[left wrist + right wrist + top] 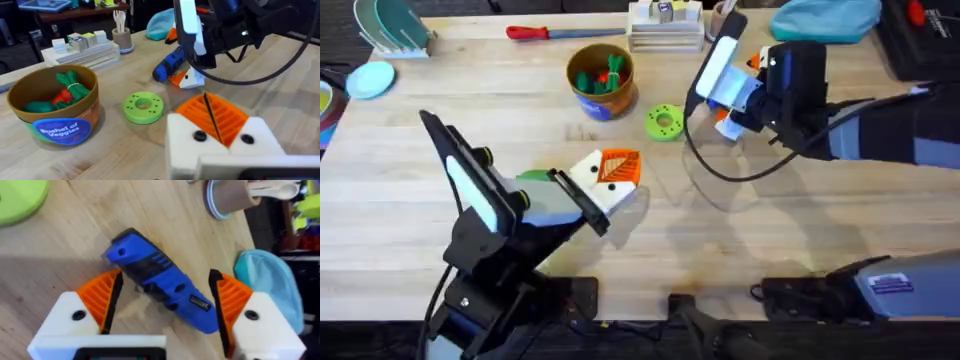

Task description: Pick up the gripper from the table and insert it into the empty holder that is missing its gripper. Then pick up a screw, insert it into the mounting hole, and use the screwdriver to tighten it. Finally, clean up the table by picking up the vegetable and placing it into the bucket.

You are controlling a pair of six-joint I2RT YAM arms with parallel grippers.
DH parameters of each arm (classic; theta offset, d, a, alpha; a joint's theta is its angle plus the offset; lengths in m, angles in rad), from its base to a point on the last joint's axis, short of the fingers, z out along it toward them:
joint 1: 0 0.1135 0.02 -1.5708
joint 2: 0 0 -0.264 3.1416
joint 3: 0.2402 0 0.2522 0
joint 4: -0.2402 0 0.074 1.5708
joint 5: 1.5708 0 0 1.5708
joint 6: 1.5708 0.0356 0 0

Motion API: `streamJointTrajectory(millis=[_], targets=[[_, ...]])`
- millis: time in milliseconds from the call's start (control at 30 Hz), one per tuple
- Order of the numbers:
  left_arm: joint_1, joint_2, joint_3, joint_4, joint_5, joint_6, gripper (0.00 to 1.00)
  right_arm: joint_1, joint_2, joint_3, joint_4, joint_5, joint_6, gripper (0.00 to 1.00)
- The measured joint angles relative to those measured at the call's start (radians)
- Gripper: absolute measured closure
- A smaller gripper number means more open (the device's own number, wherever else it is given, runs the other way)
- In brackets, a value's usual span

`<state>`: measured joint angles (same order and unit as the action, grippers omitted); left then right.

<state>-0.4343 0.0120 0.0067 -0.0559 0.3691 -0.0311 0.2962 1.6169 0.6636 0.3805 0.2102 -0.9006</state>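
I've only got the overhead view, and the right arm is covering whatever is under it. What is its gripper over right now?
Observer: In the right wrist view, the blue screwdriver lies on the table, and the right gripper has one open finger on each side of it.
Operator: And the left gripper, open or shut?
Observer: In the left wrist view, the left gripper has its orange pads closed together, with just a thin dark line between them.
Operator: Anything written on the bucket?
Observer: Yes, the blue label on the bucket reads "Bushel of Veggies".
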Motion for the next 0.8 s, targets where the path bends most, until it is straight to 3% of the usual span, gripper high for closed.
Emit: streamJointTrajectory(millis=[200,400,467,633,700,800], targets=[[0.000,0.000,0.000,0.000,0.000,0.000,0.985,0.001,-0.018,-0.004,0.000,-0.017,0.197,0.010],[0.000,0.000,0.000,0.000,0.000,0.000,0.979,0.002,-0.155,-0.005,0.006,-0.024,0.365,0.010],[0.000,0.000,0.000,0.000,0.000,0.003,0.840,0.002,-0.208,-0.005,0.006,-0.024,0.419,0.010],[0.000,0.000,0.000,0.000,0.000,0.003,0.076,0.002,-0.317,-0.005,0.007,-0.025,0.560,0.010],[0.000,0.000,0.000,0.000,-0.001,0.000,0.014,0.002,-0.347,-0.005,0.008,-0.025,0.629,0.009],[0.000,0.000,0.000,0.000,-0.002,0.000,0.008,0.002,-0.361,-0.005,0.003,-0.026,0.741,0.010]])
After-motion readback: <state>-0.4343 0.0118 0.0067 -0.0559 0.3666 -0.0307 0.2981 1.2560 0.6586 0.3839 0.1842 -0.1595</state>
